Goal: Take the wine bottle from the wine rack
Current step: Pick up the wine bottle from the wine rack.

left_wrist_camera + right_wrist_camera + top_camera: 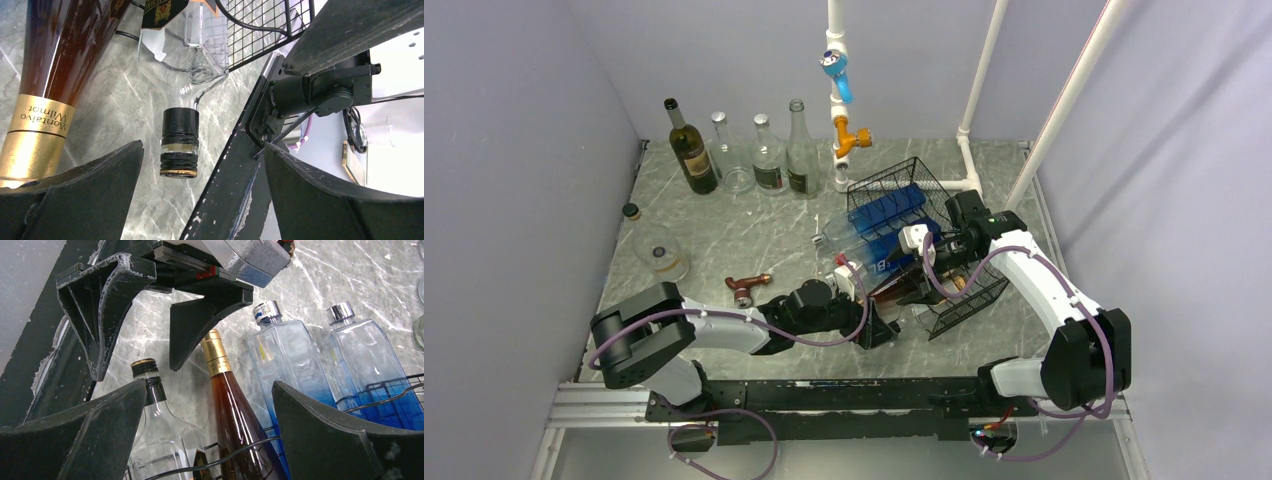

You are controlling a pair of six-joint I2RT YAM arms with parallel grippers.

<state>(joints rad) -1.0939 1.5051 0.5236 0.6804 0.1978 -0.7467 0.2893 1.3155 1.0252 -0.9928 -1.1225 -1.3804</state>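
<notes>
The wine bottle (235, 415), amber with a gold foil neck, lies in the rack (904, 190) with its neck poking out of the open front toward the arms. A clear bottle (180, 142) with a black cap lies just beside it on one side and two blue bottles (285, 365) on the other. The left gripper (203, 146) is wide open and holds nothing. In its wrist view the clear bottle's cap sits between the fingers, while the foil neck lies outside the left finger (75, 200). The likeliest fault is that closing from here takes the wrong bottle, or that the finger knocks the wine neck sideways. The right gripper (209, 385) is also fully open and empty, hovering over the bottles at the rack's mouth, very near the left gripper. If both move in together, the two could strike each other. The rack looks tilted on the table (724, 240), and nothing is seen holding it down. A pull on the wine bottle may therefore drag the whole rack forward or tip it further. Because the bottles lie side by side, drawing one out could bring a neighbour with it, and that bottle could roll across the table. The foil neck is smooth and tapered, so a grip near its tip may slip off.
</notes>
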